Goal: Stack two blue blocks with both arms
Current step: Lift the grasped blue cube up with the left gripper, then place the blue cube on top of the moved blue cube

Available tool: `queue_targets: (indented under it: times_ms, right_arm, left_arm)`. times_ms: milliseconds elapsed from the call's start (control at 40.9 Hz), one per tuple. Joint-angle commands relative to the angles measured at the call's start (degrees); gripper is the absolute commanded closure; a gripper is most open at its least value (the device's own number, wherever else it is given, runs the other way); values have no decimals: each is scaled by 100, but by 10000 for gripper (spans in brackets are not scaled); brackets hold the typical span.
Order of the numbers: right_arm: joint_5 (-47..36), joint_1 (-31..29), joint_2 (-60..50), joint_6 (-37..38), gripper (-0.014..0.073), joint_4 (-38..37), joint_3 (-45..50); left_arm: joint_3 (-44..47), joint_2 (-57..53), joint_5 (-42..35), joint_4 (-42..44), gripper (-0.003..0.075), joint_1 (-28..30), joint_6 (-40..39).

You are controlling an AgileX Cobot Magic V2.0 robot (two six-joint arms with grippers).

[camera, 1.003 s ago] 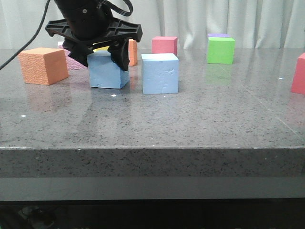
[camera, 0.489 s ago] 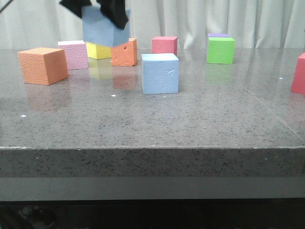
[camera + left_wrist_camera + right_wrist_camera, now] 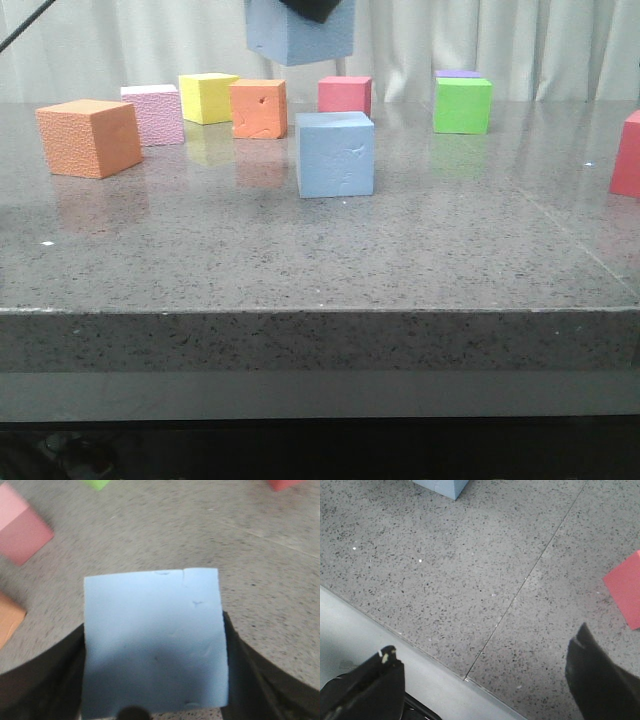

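One pale blue block (image 3: 336, 154) stands on the grey table in the middle of the front view; its corner also shows in the right wrist view (image 3: 441, 486). My left gripper (image 3: 316, 8) is shut on the other blue block (image 3: 298, 36) and holds it high in the air, above and slightly left of the standing one. In the left wrist view that block (image 3: 155, 640) fills the space between my black fingers (image 3: 250, 680). My right gripper (image 3: 485, 670) is open and empty over the table's front edge; it does not show in the front view.
An orange cube (image 3: 89, 137), a pink cube (image 3: 154, 113), a yellow cube (image 3: 208, 97) and a smaller orange cube (image 3: 259, 107) stand at the left and back. A red cube (image 3: 345, 95), a green cube (image 3: 463, 105) with a purple one behind, and a red cube (image 3: 627, 153) stand to the right.
My left gripper has lifted its blue block off the table, then carried it up and to the right toward the standing blue block.
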Motion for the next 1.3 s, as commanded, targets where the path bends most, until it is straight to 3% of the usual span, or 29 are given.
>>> queue_targets:
  times_ms: [0,122,367,783,1174,1272]
  right_arm:
    - [-278,-30,-71,-62,-59,74,-155]
    - [-278,-30,-71,-62,-59,74,-155]
    - [-278,-30,-71,-62,-59,74,-155]
    - [-278,-30,-71,-62,-59,74,-155]
    - [-278,-30,-71,-62,-59,74,-155]
    - [-278,-30,-71,-62,-59,74,-155]
  left_arm:
    - [-200,-193,10,-921,370,93,861]
    - [-263,14,377,-1541,370,260,1336]
    - [-916,590,1218,-2025,370,598,1486]
    - [-1108,960,1180,-2003,370,612,2194]
    - [-1108,985,1032,-2003,369,612,2411]
    - [-1108,1020,1074,-2003,338,612,2411]
